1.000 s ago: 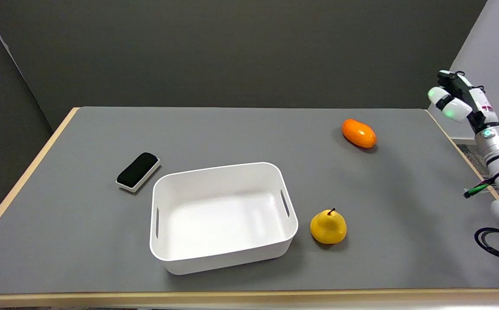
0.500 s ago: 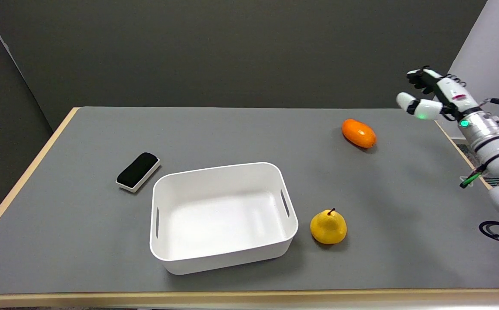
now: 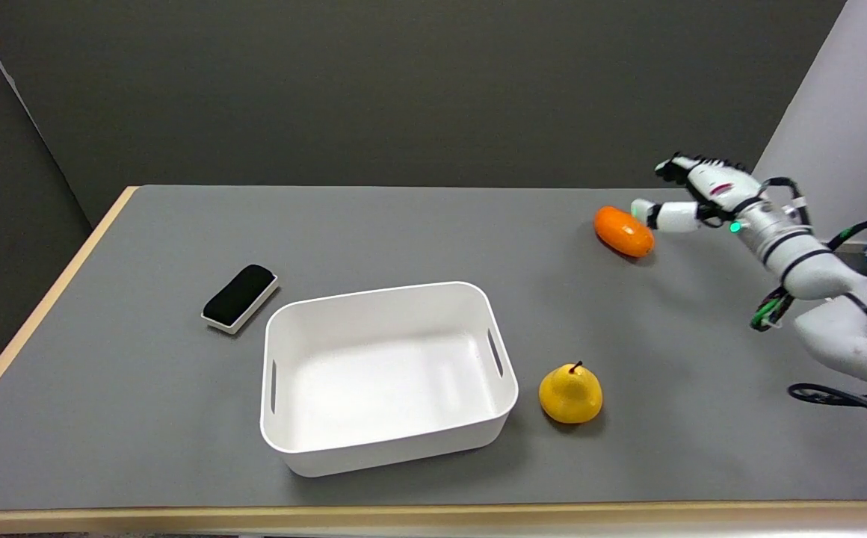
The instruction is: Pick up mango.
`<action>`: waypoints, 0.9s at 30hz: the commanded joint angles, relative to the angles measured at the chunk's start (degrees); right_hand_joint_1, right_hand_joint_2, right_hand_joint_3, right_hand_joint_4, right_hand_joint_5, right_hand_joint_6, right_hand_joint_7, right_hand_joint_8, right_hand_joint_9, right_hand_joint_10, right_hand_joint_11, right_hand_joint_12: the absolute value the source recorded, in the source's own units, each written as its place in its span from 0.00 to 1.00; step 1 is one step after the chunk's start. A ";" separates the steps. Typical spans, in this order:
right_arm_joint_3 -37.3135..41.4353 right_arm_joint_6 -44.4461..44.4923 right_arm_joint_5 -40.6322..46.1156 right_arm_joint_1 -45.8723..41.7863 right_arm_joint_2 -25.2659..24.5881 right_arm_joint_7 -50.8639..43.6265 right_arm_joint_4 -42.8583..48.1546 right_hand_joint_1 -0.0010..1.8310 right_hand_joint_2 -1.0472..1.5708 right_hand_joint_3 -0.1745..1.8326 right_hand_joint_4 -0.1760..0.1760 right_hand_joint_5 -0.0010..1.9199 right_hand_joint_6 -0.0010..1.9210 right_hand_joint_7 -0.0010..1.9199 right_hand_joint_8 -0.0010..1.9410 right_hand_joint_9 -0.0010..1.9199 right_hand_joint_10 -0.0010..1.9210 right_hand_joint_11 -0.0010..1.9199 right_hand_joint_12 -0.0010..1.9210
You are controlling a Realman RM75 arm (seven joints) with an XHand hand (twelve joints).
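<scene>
Step in hand: approach, grasp not yet made. The mango [image 3: 623, 232] lies on its side on the grey table [image 3: 403, 224], far right portion, well apart from the other items. My right hand [image 3: 691, 196] is just beside the mango's right end, fingers spread and holding nothing. One white fingertip sits at the fruit's upper right edge; from this single head view I cannot tell whether it touches the skin or hangs just above it.

Other items: white bin [image 3: 385, 373] near the table centre, yellow pear [image 3: 570, 392] just beside the bin's right wall, black eraser [image 3: 240, 297] to the bin's left. None of these is in the hand's path.

Next move, as I judge it: bring the palm up to the mango's right side, lower until the fingers straddle its short axis, then close thumb against fingers. The fruit is smooth and rounded, so I expect it could roll or slide away if one finger lands first. I would close evenly and lift only once the hold looks secure.
</scene>
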 commanded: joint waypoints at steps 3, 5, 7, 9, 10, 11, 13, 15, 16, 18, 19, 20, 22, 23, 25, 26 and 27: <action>-6.31 -37.43 -16.21 5.98 -10.85 -4.67 11.75 0.16 0.63 0.47 0.13 0.09 0.21 0.11 0.19 0.05 0.41 0.03 0.67; -6.82 -37.85 -18.24 6.07 -11.16 -2.55 12.25 0.16 0.63 0.46 0.10 0.08 0.20 0.10 0.18 0.04 0.40 0.02 0.67; -7.80 -38.51 -20.70 6.23 -11.33 0.57 12.76 0.16 0.63 0.46 0.09 0.08 0.20 0.10 0.18 0.04 0.40 0.02 0.67; -9.49 -39.44 -23.46 6.76 -11.33 4.35 12.86 0.16 0.63 0.46 0.08 0.07 0.20 0.10 0.18 0.04 0.40 0.02 0.67; -9.77 -39.67 -24.18 6.98 -11.33 5.30 12.73 0.16 0.63 0.46 0.07 0.07 0.20 0.10 0.18 0.04 0.40 0.02 0.67; -10.54 -39.99 -25.53 7.56 -11.33 7.16 12.36 0.16 0.63 0.46 0.07 0.07 0.20 0.10 0.18 0.04 0.40 0.02 0.67; -11.75 -40.50 -27.60 8.28 -11.33 10.01 11.39 0.16 0.63 0.46 0.07 0.07 0.20 0.10 0.18 0.04 0.40 0.03 0.67; -12.35 -40.61 -28.94 9.09 -11.33 11.83 10.28 0.16 0.63 0.46 0.07 0.08 0.20 0.10 0.18 0.04 0.40 0.03 0.67; -12.77 -40.61 -29.38 9.58 -11.33 12.45 9.69 0.16 0.63 0.46 0.07 0.08 0.20 0.10 0.18 0.04 0.40 0.03 0.67; -13.31 -40.54 -29.93 10.60 -11.33 13.41 8.49 0.16 0.63 0.46 0.07 0.08 0.20 0.11 0.18 0.04 0.41 0.03 0.67; -13.67 -40.53 -30.01 11.10 -11.33 13.84 7.93 0.16 0.63 0.46 0.07 0.08 0.20 0.11 0.18 0.04 0.41 0.03 0.67; -14.15 -40.25 -30.03 11.61 -11.33 13.92 7.40 0.16 0.63 0.46 0.07 0.08 0.20 0.11 0.18 0.04 0.41 0.03 0.68; -14.63 -40.19 -30.21 12.14 -11.39 14.51 6.72 0.16 0.63 0.46 0.07 0.08 0.20 0.11 0.19 0.04 0.41 0.03 0.68; -15.07 -40.14 -31.20 12.42 -11.47 15.58 6.12 0.16 0.63 0.46 0.07 0.08 0.20 0.11 0.19 0.05 0.41 0.03 0.68; -15.96 -40.05 -34.53 12.70 -11.56 18.15 5.55 0.18 0.63 0.47 0.07 0.08 0.20 0.12 0.19 0.05 0.42 0.04 0.68; -16.26 -40.05 -36.25 12.71 -11.64 19.34 5.36 0.20 0.64 0.47 0.05 0.08 0.21 0.14 0.20 0.07 0.43 0.06 0.70; -16.75 -40.12 -40.11 12.71 -11.88 21.62 5.19 0.24 0.65 0.48 0.04 0.09 0.22 0.16 0.22 0.10 0.46 0.09 0.73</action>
